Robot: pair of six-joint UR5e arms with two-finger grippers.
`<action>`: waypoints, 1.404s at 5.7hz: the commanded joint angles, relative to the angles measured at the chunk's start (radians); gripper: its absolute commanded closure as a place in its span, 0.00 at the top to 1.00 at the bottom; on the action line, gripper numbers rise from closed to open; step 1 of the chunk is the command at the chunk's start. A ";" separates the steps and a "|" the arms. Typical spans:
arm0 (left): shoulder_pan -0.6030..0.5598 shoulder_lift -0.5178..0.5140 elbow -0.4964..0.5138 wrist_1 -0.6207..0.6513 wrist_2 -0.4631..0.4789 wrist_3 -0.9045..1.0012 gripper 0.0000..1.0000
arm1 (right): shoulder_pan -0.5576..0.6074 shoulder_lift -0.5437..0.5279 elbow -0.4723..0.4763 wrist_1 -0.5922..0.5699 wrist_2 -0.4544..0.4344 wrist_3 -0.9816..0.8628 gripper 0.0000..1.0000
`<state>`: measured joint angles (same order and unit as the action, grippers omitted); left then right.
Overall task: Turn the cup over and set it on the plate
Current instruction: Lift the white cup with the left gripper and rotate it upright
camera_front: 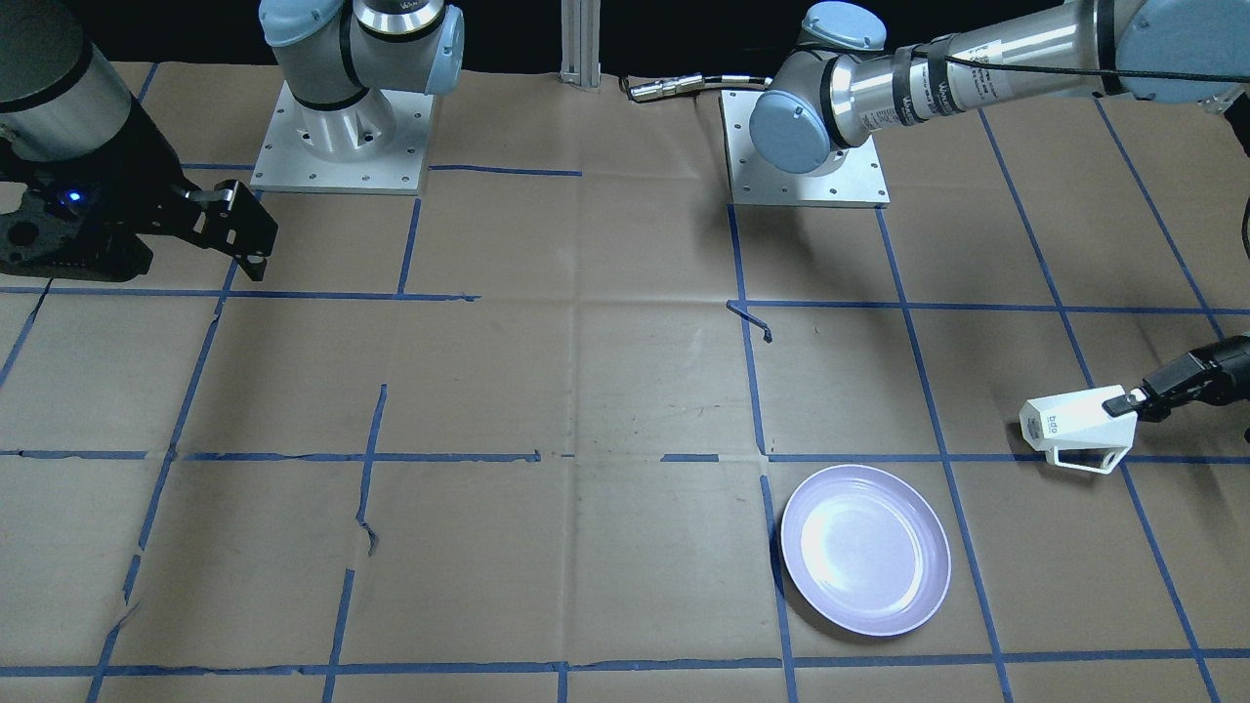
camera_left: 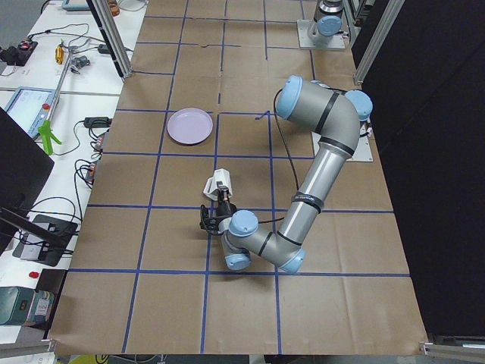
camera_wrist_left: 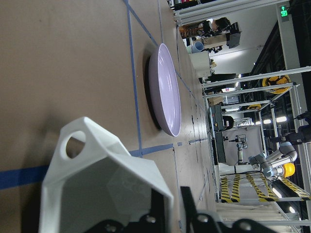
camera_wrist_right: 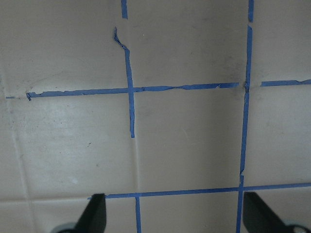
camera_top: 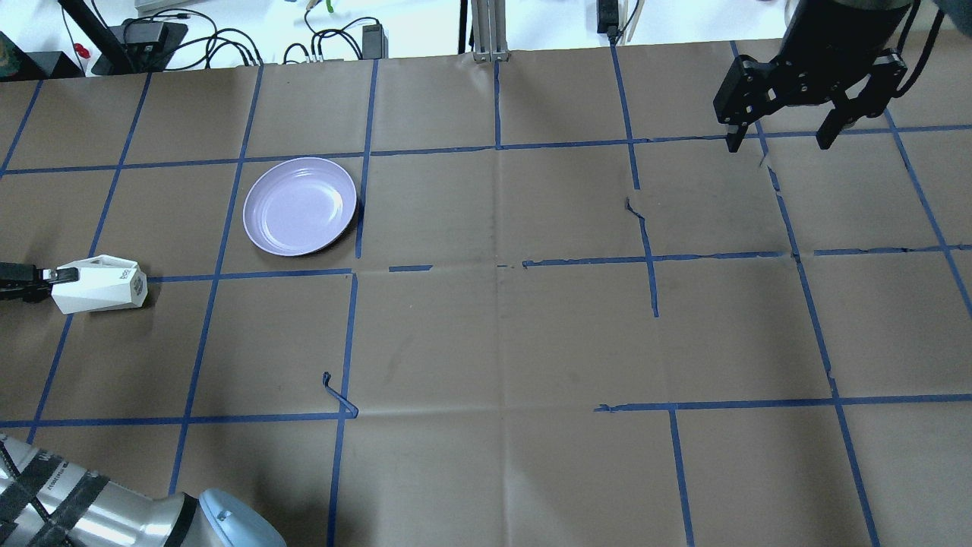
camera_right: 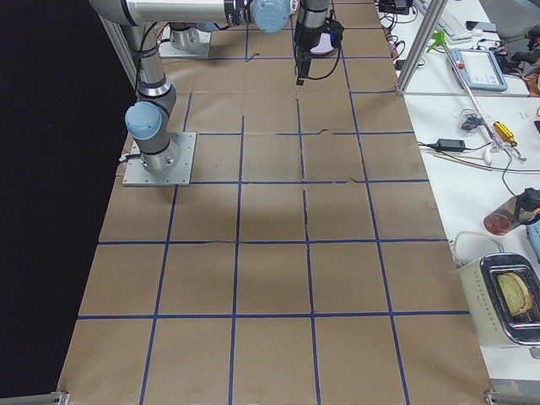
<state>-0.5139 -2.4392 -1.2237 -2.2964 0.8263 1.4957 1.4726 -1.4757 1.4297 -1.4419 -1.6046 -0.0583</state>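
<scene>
Count: one cup (camera_top: 99, 285), one plate (camera_top: 300, 205), two arms (left arm (camera_left: 322, 171), right arm (camera_right: 186, 12)), one gripper on each.

Cup: tipped on its side out at the 9 o'clock edge of the overhead view. Mouth facing 9, base facing 3. Handle (camera_front: 1084, 459) poking toward 6 in the front-facing view, small dark logo (camera_front: 1053, 425) on the side wall. Honestly can't tell if it's resting on the paper (camera_top: 493, 342) or hanging just off it.

Left gripper (camera_top: 45, 277): pinched narrow on the cup's rim, one finger inside the mouth and the other outside the wall. Reaches in low and level from 9 o'clock.

Plate: flat on the table (camera_front: 586, 391), right way up. At roughly 2 o'clock from the cup in the overhead view, well apart, not touching. One blue tape line right along its 3 o'clock edge.

Right gripper (camera_top: 778, 143): way off toward the 1 o'clock corner of the overhead view, up above the table. Fingers pointing down and spread wide, gripping nothing.

Table: covered in brown paper with a grid of blue tape (camera_top: 683, 257), torn and peeling in a few spots.
</scene>
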 commanded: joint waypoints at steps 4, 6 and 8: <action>-0.006 0.369 0.007 -0.029 -0.009 -0.447 0.00 | 0.000 0.000 0.000 0.000 0.000 0.000 1.00; -0.125 0.480 -0.002 0.207 0.136 -0.643 0.00 | 0.000 0.000 0.000 0.000 0.000 0.000 1.00; -0.419 0.528 -0.005 0.555 0.351 -0.985 0.00 | 0.000 0.000 0.000 0.000 0.000 0.000 1.00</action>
<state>-0.7950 -1.9317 -1.2276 -1.9047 1.0750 0.6760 1.4725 -1.4757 1.4296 -1.4420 -1.6046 -0.0583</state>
